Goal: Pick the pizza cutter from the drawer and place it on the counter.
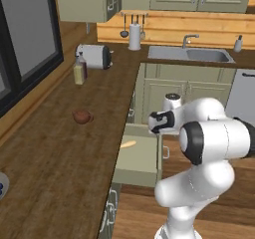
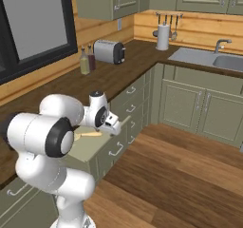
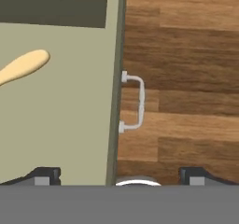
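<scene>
Pizza cutter [image 3: 24, 65] lies inside the open drawer [image 3: 70, 125], ahead of my gripper [image 3: 119, 176] and off to one side, well apart from my fingertips; in the hand view I see its rounded tan end, and I cannot say for sure whether that is the disc or the handle. My fingers are spread wide, pinching nothing, and they straddle the drawer's front panel, one tip over the drawer floor, the other over the wooden floor [image 3: 186, 55] beyond the bar handle [image 3: 135, 101]. If I drop straight down from here I judge I would strike the panel edge or snag the bar. The piece is flat and low, so a shallow pinch could slip. Counter [image 1: 64, 148] sits beside the drawer, with a brown lump [image 1: 82, 116] to avoid when setting down.
</scene>
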